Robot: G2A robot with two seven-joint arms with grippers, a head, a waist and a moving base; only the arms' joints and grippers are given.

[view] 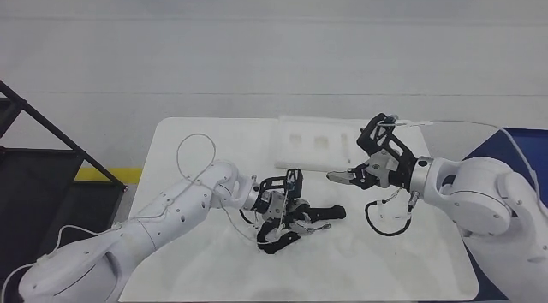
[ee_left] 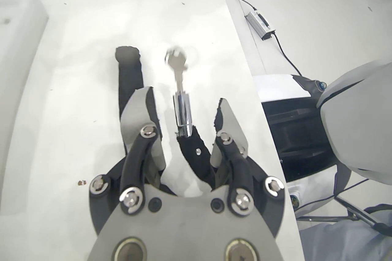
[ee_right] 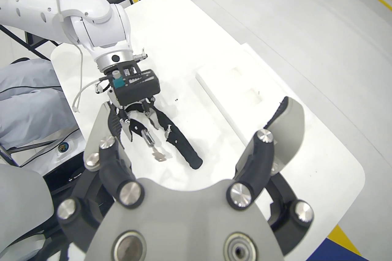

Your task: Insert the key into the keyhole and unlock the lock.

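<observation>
A black lock lies on the white table. Its chrome cylinder has a silver key stuck in its end. My left gripper is open low over the table, with the cylinder between its fingers and gaps on both sides. From the right wrist view I see the lock's black bar, the cylinder and the key under that gripper. My right gripper is open and empty, held above the table to the right of the lock.
A white foam tray with shallow pockets lies at the table's far side, behind the lock. A black rack stands off the table's left. The table's near edge runs close beside the left gripper.
</observation>
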